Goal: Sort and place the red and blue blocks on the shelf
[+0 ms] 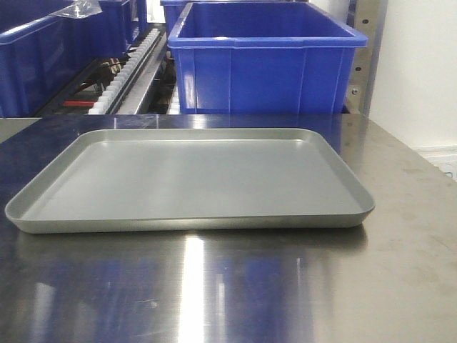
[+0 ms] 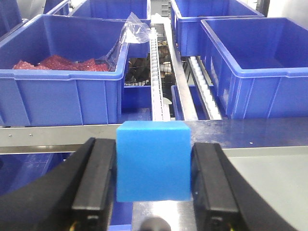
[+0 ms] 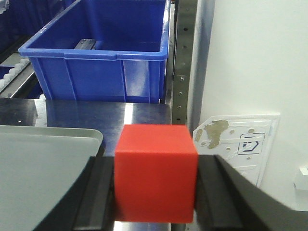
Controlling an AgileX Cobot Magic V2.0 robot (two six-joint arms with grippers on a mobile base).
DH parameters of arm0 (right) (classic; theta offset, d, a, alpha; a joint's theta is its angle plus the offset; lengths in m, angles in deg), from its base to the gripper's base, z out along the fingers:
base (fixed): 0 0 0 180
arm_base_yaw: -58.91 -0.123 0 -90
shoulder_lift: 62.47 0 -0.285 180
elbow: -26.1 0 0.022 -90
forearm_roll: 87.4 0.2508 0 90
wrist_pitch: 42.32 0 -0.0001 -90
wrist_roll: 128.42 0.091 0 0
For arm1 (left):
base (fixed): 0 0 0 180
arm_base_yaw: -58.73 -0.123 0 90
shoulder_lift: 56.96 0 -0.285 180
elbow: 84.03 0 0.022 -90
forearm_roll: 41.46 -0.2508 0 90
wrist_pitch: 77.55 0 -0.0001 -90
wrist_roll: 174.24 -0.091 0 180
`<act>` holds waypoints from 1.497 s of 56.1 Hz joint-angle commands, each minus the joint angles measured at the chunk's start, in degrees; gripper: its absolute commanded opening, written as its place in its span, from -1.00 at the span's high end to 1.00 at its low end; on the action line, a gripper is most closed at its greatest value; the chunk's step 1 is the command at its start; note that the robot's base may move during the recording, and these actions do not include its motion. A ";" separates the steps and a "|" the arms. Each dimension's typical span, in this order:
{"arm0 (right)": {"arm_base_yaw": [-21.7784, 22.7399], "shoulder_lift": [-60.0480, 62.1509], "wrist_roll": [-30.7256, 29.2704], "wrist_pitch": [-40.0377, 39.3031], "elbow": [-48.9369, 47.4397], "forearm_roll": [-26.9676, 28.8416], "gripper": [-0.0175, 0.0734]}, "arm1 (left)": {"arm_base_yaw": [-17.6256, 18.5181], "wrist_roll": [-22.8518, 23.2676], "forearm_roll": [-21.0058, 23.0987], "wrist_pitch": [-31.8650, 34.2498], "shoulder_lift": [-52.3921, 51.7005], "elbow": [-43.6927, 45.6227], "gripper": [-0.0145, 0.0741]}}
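- The left gripper (image 2: 153,208) pinches the blue block (image 2: 153,161), facing the shelf (image 2: 48,136) rail.
- The right gripper (image 3: 155,206) clamps the red block (image 3: 155,171) beside the tray (image 3: 43,163).
- Both blocks are picked up; neither is on the shelf yet.

Looks across a brushed-steel bench (image 1: 400,286), dull and scuffed, with a bright vertical streak of glare (image 1: 191,286) and blue reflections in its sheen. Carries a shallow grey tray (image 1: 214,223) near the middle. Backs onto rows of large blue plastic bins (image 1: 264,71), one in the left wrist view lined with a crumpled clear bag (image 2: 127,33) over reddish contents (image 2: 57,63). Runs white roller tracks (image 2: 156,72) between the bins. Closes on the right with a perforated metal upright (image 3: 180,57) and a plain white wall (image 3: 240,57), bearing a stained white wall plate (image 3: 238,139) low down.
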 commanded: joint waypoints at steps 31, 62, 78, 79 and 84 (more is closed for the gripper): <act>0.21 -0.29 -0.53 -4.99 -1.61 -0.31 -0.18 | -0.05 0.12 -0.12 5.16 0.33 1.64 -0.07; 0.21 -0.29 -0.53 -4.99 -1.61 -0.31 -0.18 | -0.05 0.12 -0.12 5.16 0.33 1.64 -0.07; 0.21 -0.29 -0.53 -4.99 -1.61 -0.31 -0.18 | -0.05 0.12 -0.12 5.16 0.33 1.64 -0.07; 0.21 -0.29 -0.53 -4.99 -1.61 -0.31 -0.18 | -0.05 0.12 -0.12 5.16 0.33 1.64 -0.07; 0.21 -0.29 -0.53 -4.99 -1.61 -0.31 -0.18 | -0.05 0.12 -0.12 5.16 0.33 1.64 -0.07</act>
